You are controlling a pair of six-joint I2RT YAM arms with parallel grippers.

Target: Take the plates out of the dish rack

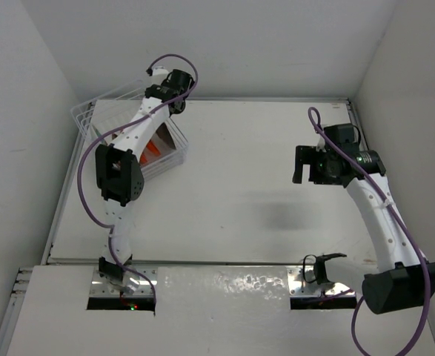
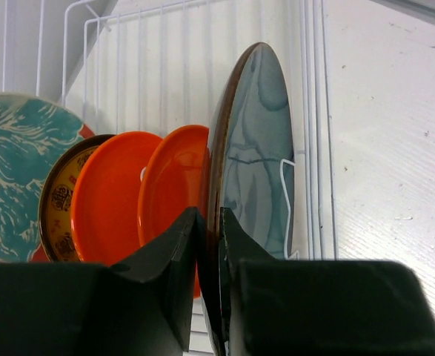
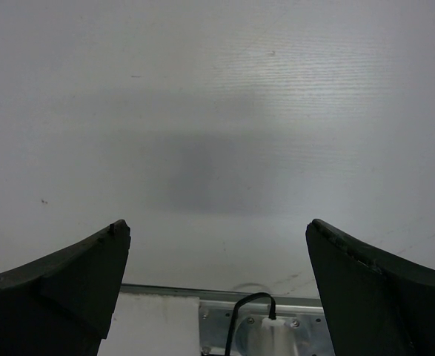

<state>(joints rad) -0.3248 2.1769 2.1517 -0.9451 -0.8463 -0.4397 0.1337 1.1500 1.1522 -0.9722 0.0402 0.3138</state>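
Note:
Several plates stand on edge in a row in the dish rack (image 1: 174, 153). In the left wrist view, from left to right, they are a teal plate (image 2: 17, 178), a yellow-gold patterned plate (image 2: 58, 196), two orange plates (image 2: 110, 200) (image 2: 174, 185) and a grey-blue plate with a dark brown rim (image 2: 258, 148). My left gripper (image 2: 210, 222) is shut on the near rim of the grey-blue plate, one finger on each face. From above, the left gripper (image 1: 173, 104) reaches down into the rack, and orange (image 1: 152, 148) shows there. My right gripper (image 3: 217, 245) is open and empty above bare table (image 1: 302, 165).
The white wire dish rack stands at the table's far left corner (image 1: 91, 111), close to the left wall. The table's metal front edge (image 3: 261, 319) shows under the right gripper.

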